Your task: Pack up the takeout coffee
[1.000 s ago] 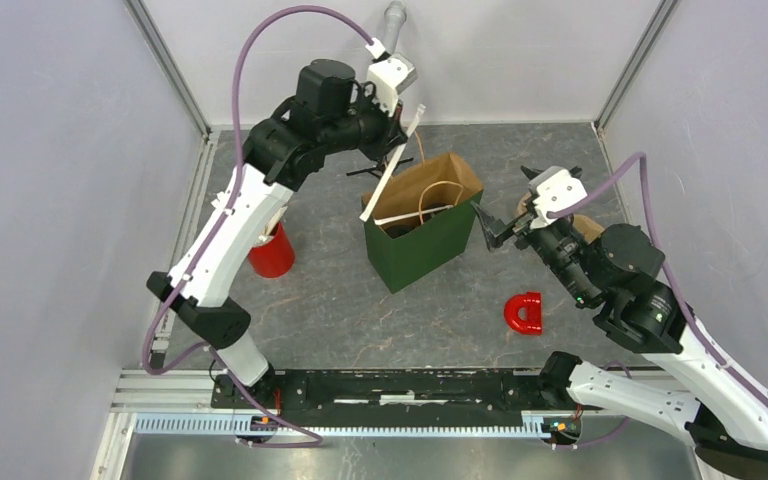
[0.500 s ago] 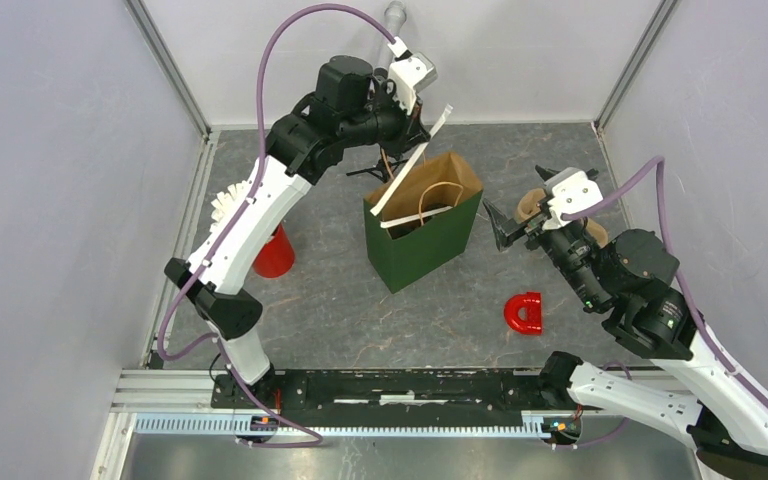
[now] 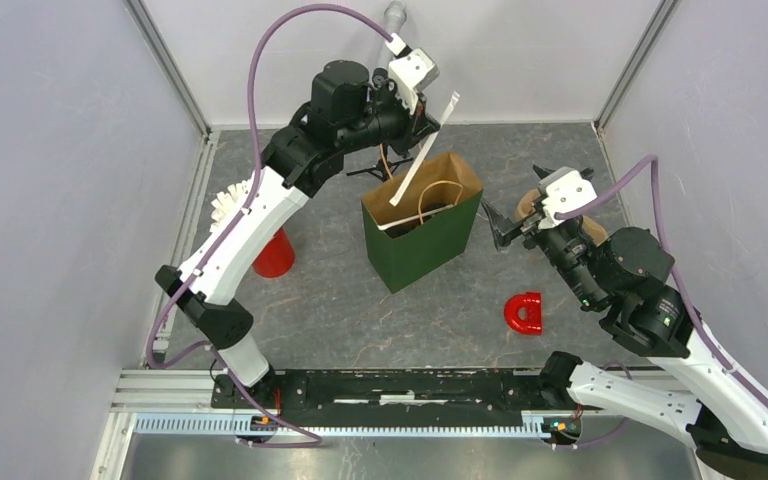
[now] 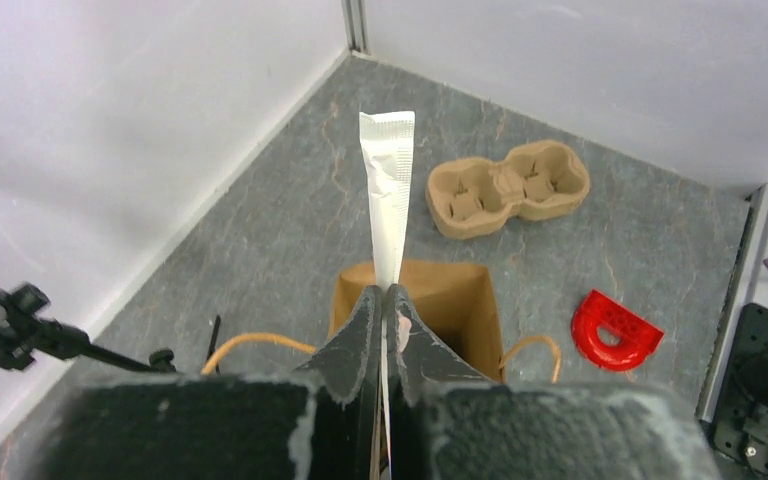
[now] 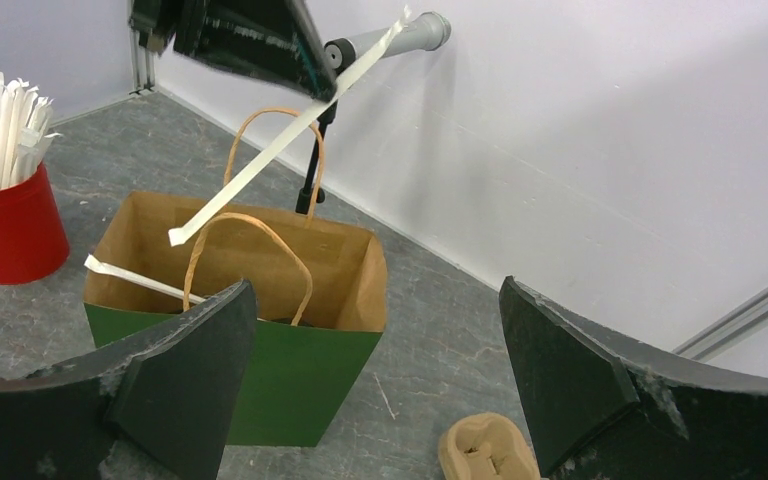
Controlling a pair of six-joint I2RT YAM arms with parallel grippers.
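Observation:
The green paper bag point(image 3: 420, 245) stands open in the middle of the table, brown inside point(image 4: 455, 300). My left gripper point(image 3: 424, 126) hangs above its back rim, shut on a long white paper-wrapped stick point(image 3: 423, 158) that slants down over the opening point(image 5: 280, 140). In the left wrist view the stick point(image 4: 388, 195) pokes out past the closed tips point(image 4: 383, 292). Another white stick point(image 3: 410, 217) lies inside the bag. My right gripper point(image 3: 513, 205) stands wide open just right of the bag point(image 5: 290, 370), holding nothing. The takeout coffee is hidden from every view.
A red cup of white sticks point(image 3: 272, 255) stands left of the bag. A brown cardboard cup carrier point(image 4: 508, 187) lies right of the bag, under my right wrist. A red U-shaped piece point(image 3: 524, 313) lies front right. A small black stand point(image 3: 370, 170) sits behind the bag.
The left arm carried the white stick up and to the right, over the bag's opening. The right gripper hardly moved.

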